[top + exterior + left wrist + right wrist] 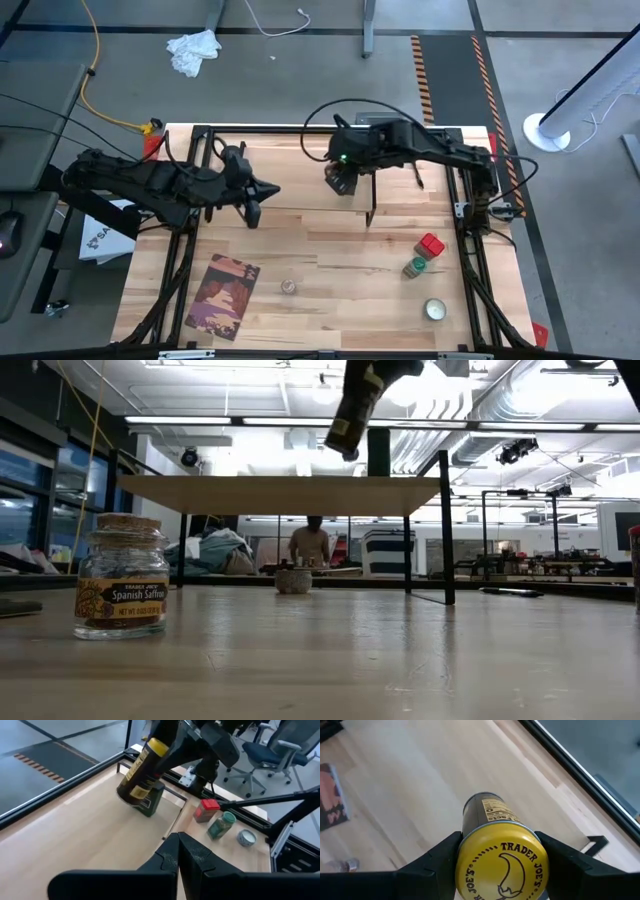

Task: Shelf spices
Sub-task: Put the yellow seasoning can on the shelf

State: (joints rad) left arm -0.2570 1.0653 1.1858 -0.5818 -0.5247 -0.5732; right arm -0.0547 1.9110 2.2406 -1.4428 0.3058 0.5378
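red-topped spice (pixel 431 244) beside green-lidded jar (pixel 416 266) on table (pixel 330 300).

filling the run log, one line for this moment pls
right claw: holds yellow-lidded jar tilted above shelf | left claw: shut, waiting

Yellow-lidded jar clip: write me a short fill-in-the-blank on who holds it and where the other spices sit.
1. The ____ pincer holds the yellow-lidded jar above the shelf.
2. A black square tin already stands on the ____.
3. The green-lidded jar stands beside the ____-topped one on the table.

Missing words: right; shelf; red
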